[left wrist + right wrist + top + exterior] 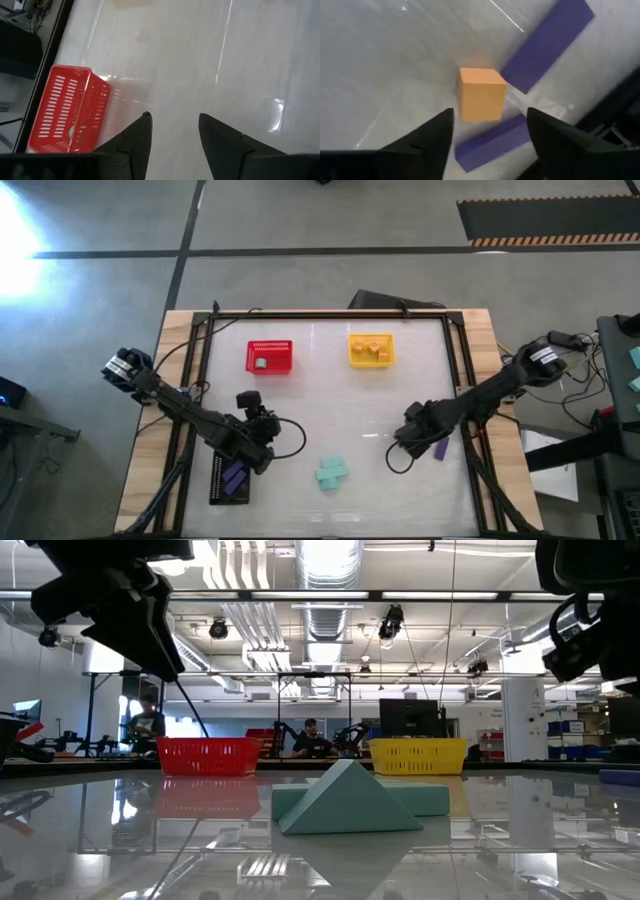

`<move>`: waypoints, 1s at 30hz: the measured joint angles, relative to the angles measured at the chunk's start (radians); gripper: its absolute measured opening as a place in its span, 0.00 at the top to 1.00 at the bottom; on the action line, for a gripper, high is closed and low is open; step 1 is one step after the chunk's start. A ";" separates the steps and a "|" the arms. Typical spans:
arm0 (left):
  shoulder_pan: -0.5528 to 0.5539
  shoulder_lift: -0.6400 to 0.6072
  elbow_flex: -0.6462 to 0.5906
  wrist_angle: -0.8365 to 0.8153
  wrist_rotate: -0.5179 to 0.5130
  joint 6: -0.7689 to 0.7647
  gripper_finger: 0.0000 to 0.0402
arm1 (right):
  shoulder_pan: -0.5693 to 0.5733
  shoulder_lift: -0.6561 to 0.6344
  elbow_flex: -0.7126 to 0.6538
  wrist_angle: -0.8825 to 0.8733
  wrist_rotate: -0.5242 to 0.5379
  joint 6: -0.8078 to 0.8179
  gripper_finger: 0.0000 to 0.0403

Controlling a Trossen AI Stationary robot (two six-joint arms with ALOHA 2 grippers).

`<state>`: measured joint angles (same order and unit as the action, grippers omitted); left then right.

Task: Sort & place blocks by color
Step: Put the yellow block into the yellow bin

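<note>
At the near edge of the counter (330,330), the black basket (231,477) holds purple blocks (236,478), half hidden under the left arm. The left hand (172,131), fingers apart and empty, hovers just beyond it. Teal blocks (333,472) lie near centre. To the right, the right hand (490,127) hovers open above an orange cube (481,93) beside a purple bar (547,45), mostly hidden from above. Farther off sit the red basket (270,357), a small teal block inside, and the yellow basket (371,350) with orange blocks (372,347). No writing is legible.
</note>
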<state>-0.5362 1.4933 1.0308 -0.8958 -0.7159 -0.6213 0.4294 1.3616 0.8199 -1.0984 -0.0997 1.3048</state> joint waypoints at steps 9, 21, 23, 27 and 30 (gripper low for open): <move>0.000 0.000 -0.004 0.025 -0.003 0.002 0.63 | 0.000 0.054 -0.035 0.136 0.022 -0.024 0.38; 0.003 0.000 -0.007 0.028 -0.122 0.018 0.63 | -0.015 0.075 -0.016 0.136 -0.006 0.003 0.71; 0.011 0.000 -0.007 0.029 -0.160 0.036 0.63 | -0.029 0.063 0.018 0.140 0.002 -0.008 0.71; 0.053 0.000 -0.004 0.027 -0.223 0.087 0.63 | -0.075 0.060 0.115 0.143 0.075 -0.096 0.71; 0.097 -0.002 -0.003 0.048 -0.243 0.163 0.63 | -0.142 0.060 0.200 0.140 0.125 -0.213 0.71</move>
<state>-0.4387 1.4916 1.0282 -0.8480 -0.9584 -0.4587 0.2876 1.4220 1.0199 -0.9587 0.0255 1.0918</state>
